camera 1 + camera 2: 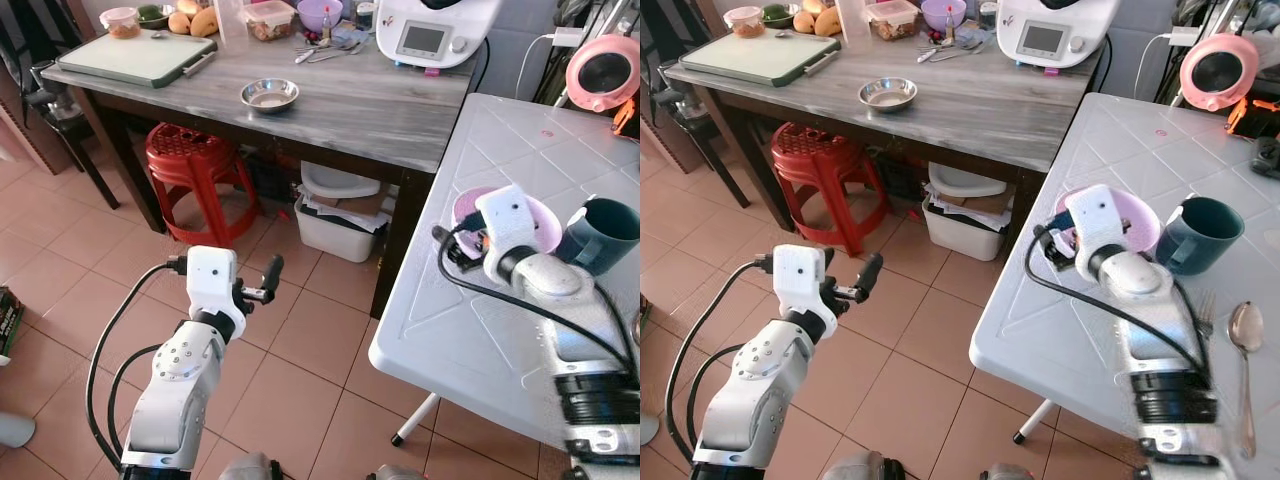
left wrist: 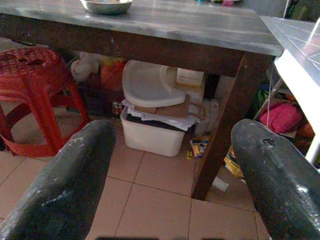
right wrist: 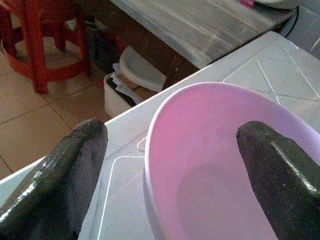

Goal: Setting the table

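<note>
The right pincer (image 3: 170, 165) hangs over the white tabletop (image 1: 1120, 150) with its two black fingers spread wide. The pink bowl (image 3: 225, 165) sits between and just beyond them, one finger out past the bowl's near rim and the other over its hollow. Nothing is gripped yet. The left pincer (image 2: 172, 180) is out over the tiled floor, fingers also wide apart and holding nothing, aimed toward the underside of the grey wooden tabletop (image 1: 350, 100).

The risk I see is in the closing. The bowl lies close to the white tabletop's edge, so if the outer finger drags on the rim rather than pinching it, the bowl could slide off toward the floor. A thin, sloping plastic wall may also slip out of the fingers once lifted. Just beyond the bowl, on the far side from the pincer, the dark teal mug (image 1: 1196, 232) stands near enough that a shove of the bowl could knock it.

Counting the setting on the white tabletop: one pink bowl, one teal mug, one spoon (image 1: 1244, 330) and what looks like one fork (image 1: 1206, 310) beside the arm, partly hidden. On the wooden tabletop, well away, one steel bowl (image 1: 269, 95).
</note>
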### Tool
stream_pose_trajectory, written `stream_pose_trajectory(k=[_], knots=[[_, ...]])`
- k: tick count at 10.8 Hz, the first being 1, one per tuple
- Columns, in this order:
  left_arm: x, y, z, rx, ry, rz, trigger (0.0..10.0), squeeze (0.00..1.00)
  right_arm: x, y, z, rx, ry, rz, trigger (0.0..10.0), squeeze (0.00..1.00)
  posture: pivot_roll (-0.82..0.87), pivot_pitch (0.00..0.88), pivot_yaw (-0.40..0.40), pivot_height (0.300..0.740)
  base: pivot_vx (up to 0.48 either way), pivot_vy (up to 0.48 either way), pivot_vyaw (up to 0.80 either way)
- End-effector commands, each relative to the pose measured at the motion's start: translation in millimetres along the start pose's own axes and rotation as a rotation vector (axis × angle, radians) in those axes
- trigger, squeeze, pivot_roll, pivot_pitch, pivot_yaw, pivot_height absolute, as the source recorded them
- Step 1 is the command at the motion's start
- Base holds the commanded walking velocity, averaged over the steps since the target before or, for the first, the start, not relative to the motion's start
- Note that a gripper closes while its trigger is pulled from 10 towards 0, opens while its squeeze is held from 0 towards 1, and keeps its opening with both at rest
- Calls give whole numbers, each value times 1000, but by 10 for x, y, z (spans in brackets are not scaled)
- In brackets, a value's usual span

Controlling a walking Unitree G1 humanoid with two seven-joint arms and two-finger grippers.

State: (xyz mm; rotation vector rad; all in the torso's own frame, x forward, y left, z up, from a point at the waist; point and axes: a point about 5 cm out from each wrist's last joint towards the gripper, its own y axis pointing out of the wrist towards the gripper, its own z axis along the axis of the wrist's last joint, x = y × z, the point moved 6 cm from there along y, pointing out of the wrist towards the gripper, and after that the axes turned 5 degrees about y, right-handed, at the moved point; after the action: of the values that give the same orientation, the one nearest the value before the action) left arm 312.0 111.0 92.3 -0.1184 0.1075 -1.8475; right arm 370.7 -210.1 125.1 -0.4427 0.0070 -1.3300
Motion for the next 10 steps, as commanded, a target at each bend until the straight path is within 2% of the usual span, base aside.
stream_pose_trajectory(k=[1,3,4,5,10], knots=[[19,8,-12,-13,12,-15,10000,0,-11,19,22,-9,11,23,10000,0,-61,1,30,740,0,0,0],[46,10,-33,-23,14,-26,10000,0,-10,17,-122,-84,87,35,10000,0,-61,0,24,740,0,0,0],[51,13,-51,-33,12,-27,10000,0,-2,6,-208,-131,129,39,3922,0,-62,0,22,740,0,0,0],[43,17,-62,-39,4,-22,10000,0,39,-25,-268,-160,132,45,0,0,-60,0,17,740,0,0,0],[52,65,-80,-47,8,-23,10000,0,50,-73,-380,-229,84,98,0,0,-70,0,15,740,0,0,0]])
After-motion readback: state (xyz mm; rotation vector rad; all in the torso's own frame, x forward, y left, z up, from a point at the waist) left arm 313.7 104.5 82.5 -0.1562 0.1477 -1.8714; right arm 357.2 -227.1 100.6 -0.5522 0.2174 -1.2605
